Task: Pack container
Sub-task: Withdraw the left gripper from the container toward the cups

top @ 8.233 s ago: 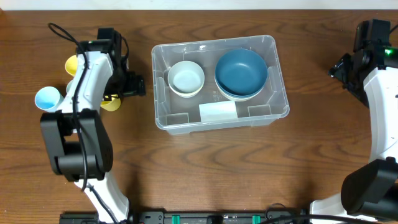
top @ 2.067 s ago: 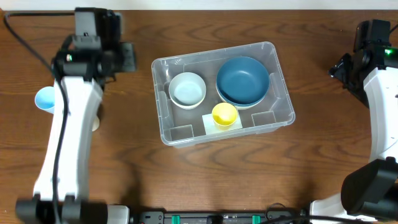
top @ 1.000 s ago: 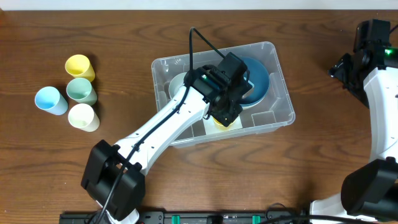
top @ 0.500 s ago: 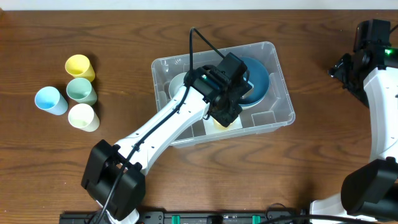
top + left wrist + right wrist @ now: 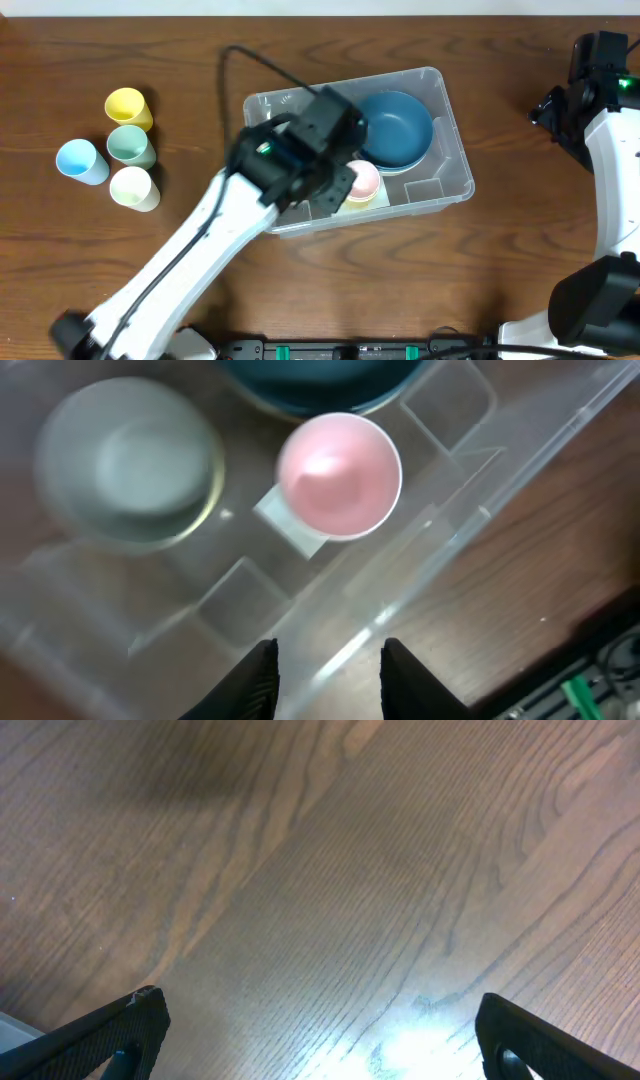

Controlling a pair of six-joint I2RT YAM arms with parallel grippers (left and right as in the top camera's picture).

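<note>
The clear container (image 5: 455, 172) sits mid-table (image 5: 520, 280), holding a pink cup (image 5: 340, 475), a pale bowl (image 5: 130, 460) and a blue bowl (image 5: 395, 120). The left gripper (image 5: 330, 655) hangs over its near wall, jaws parted and empty. The right gripper (image 5: 320, 1025) gapes wide, empty, above the wood.

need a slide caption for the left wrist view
Open left gripper over the clear container, with a pink cup inside beside a pale bowl and a blue bowl.
</note>
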